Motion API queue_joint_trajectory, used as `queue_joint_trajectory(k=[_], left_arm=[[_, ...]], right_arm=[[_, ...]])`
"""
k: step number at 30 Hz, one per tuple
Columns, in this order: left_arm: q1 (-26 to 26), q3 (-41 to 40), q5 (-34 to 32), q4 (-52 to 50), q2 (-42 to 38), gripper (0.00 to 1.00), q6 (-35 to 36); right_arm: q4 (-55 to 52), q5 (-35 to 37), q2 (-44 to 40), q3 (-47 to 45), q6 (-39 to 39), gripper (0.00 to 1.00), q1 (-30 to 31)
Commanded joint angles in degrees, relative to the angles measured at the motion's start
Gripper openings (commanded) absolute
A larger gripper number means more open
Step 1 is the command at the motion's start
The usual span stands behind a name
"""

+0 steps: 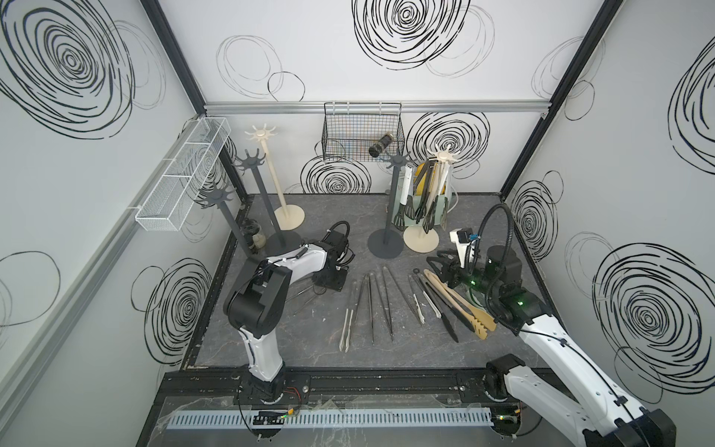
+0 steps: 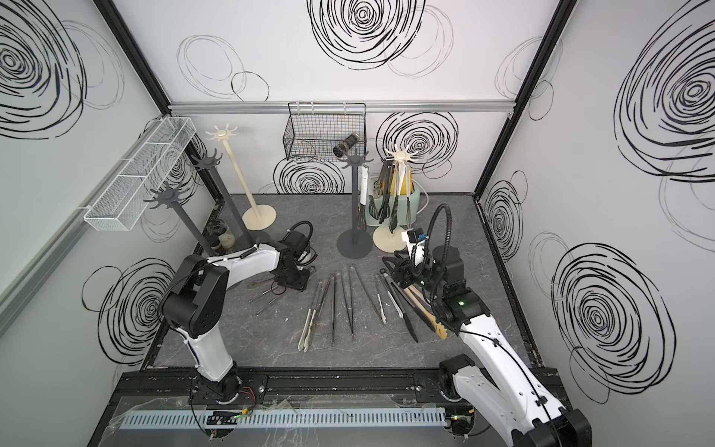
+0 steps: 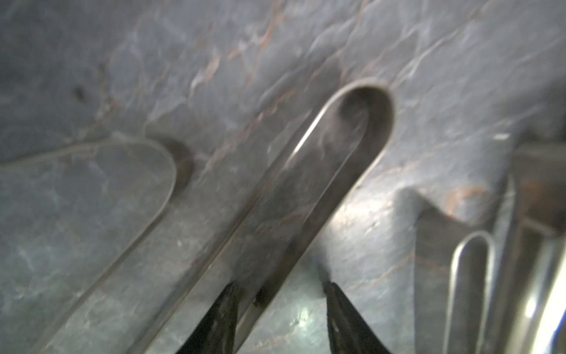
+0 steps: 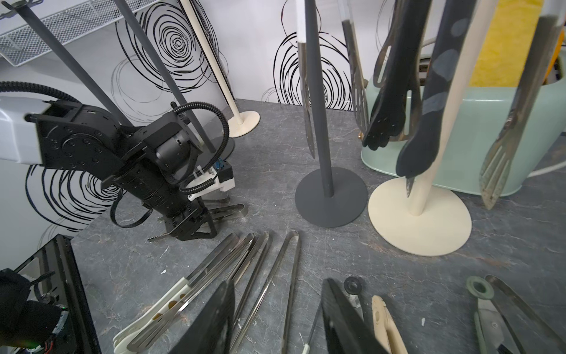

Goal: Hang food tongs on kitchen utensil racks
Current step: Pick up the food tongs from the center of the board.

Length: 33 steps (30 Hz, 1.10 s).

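Steel tongs (image 3: 306, 171), flat on the table (image 3: 122, 61): left claw (image 3: 278, 285) half-spread astride them, not yet pinching. Right claw (image 4: 279, 282) gapes empty above loose tongs (image 4: 262, 242). On closing, we fear the slick arm skidding out and nudging the neighbouring pair (image 3: 92, 196).

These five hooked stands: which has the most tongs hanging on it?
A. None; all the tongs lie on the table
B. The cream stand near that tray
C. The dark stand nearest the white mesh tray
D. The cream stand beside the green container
D: several tongs hang from the cream stand beside the green container, while the other cream stand has bare hooks.
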Motion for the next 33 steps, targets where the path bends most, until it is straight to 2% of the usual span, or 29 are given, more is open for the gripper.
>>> queue_joint_trajectory(k=[1, 13, 19, 24, 28, 33], left_arm=[[2.0, -3.5, -1.5, -1.7, -1.5, 0.48, -0.2], [2.3, -5.0, 1.7, 2.0, 0.7, 0.22, 1.2], [0.6, -3.4, 4.0, 2.9, 1.1, 0.14, 2.1], [-2.0, -1.4, 4.9, 2.8, 0.4, 0.00, 2.7], [-2.8, -0.5, 4.4, 4.0, -3.1, 0.00, 1.3], [-3.7, 1.7, 1.4, 6.8, -11.0, 0.00, -1.1]], right_arm=[[0.3, -1.3, -0.4, -0.1, 0.8, 0.49, 0.0], [-1.6, 0.5, -0.7, 1.1, 0.5, 0.48, 0.0], [-2.4, 1.5, -0.6, 2.0, 0.2, 0.48, -0.1], [-3.3, 2.3, -0.4, 2.9, -0.3, 0.48, 0.0], [-4.1, 3.2, -0.4, 3.5, -0.9, 0.48, -0.1], [-4.8, 4.7, -0.3, 4.3, -1.9, 0.48, -0.5]])
